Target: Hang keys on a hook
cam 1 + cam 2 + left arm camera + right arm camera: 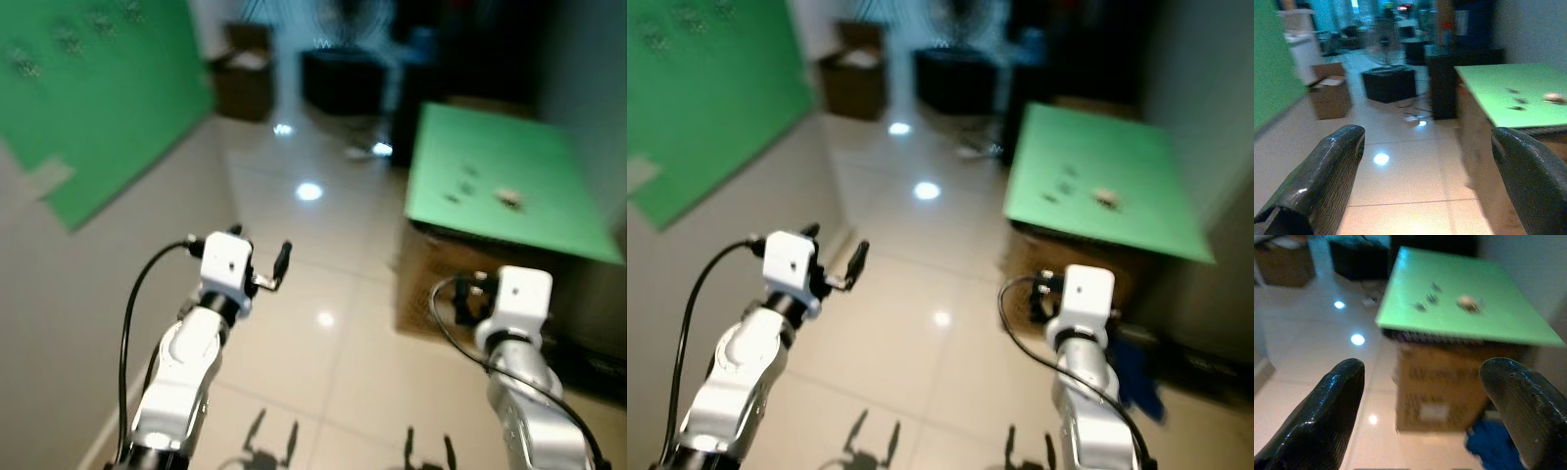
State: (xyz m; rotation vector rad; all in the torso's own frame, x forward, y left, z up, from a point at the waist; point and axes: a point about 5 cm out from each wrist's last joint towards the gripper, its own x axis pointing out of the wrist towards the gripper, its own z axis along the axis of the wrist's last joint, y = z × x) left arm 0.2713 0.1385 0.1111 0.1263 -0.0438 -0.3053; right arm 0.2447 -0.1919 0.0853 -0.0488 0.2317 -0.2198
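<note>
Left end effector (pixel 1425 186) raised over the tiled floor (pixel 323 294), fingers spread wide, nothing between them. Right end effector (pixel 1422 416) also up, fingers wide apart, empty, facing a cardboard box (pixel 1442 391) under a green table (pixel 500 186). Small blurred items, likely the keys (pixel 1468 302), lie on the table top, well apart from both end effectors. Green board (pixel 88 88) on the wall to the left, small blurry fittings on it

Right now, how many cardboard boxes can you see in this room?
2: one open cardboard box stands far off on the floor by the green wall panel; another box sits under the green tabletop. Blur may hide others.
</note>
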